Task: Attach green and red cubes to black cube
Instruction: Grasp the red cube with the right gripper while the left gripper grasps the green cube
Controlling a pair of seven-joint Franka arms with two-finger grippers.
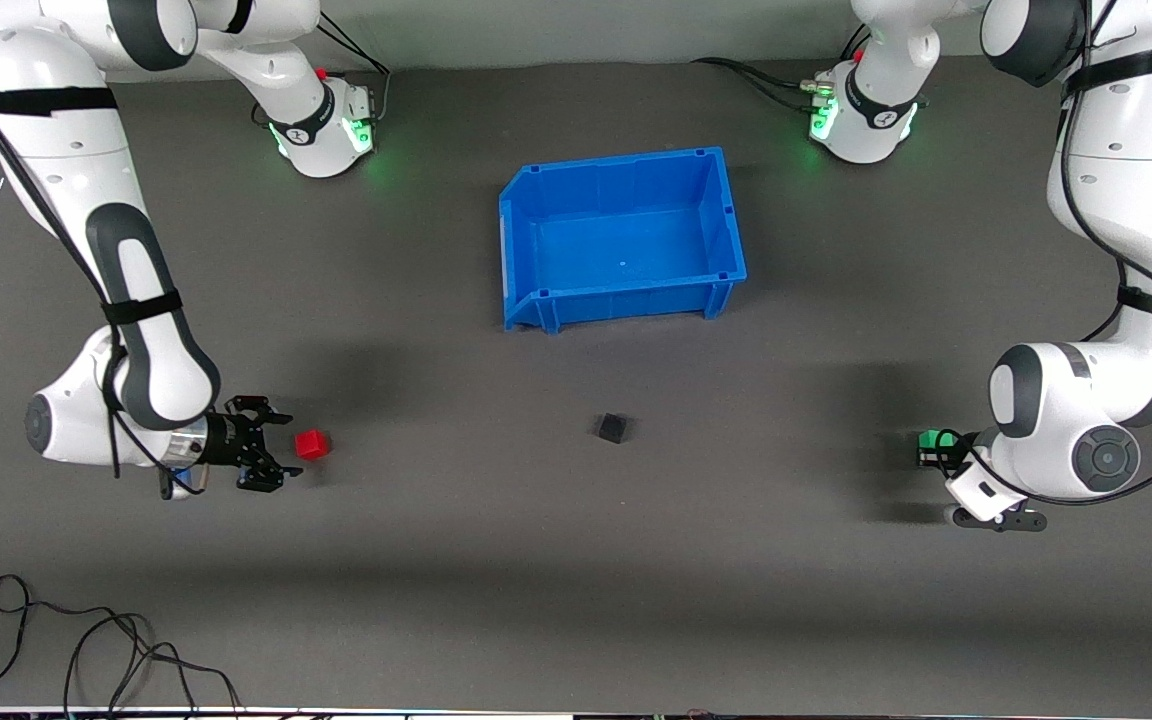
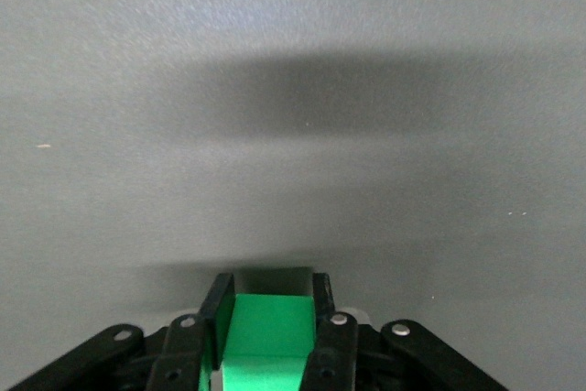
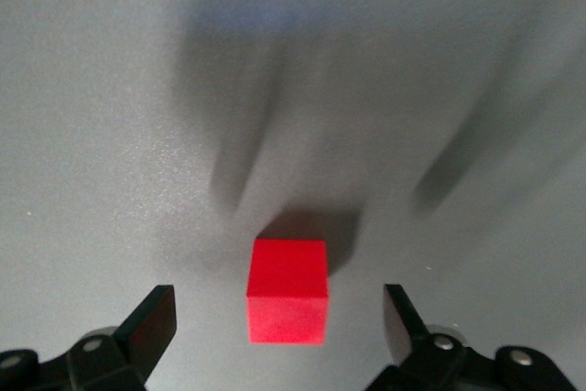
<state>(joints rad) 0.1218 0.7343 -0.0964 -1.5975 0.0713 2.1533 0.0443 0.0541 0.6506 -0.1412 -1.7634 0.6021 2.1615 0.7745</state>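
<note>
The black cube (image 1: 613, 428) sits alone on the table, nearer to the front camera than the blue bin. The red cube (image 1: 313, 445) lies toward the right arm's end of the table. My right gripper (image 1: 274, 443) is open and low beside the red cube; in the right wrist view the red cube (image 3: 287, 302) lies between the two spread fingers (image 3: 151, 322), touching neither. My left gripper (image 1: 926, 448) is shut on the green cube (image 1: 936, 440) at the left arm's end of the table. In the left wrist view the green cube (image 2: 270, 331) fills the gap between the fingers.
A blue bin (image 1: 726, 225), open and with nothing in it, stands farther from the front camera than the black cube. Black cables (image 1: 86, 640) lie along the table's front edge toward the right arm's end.
</note>
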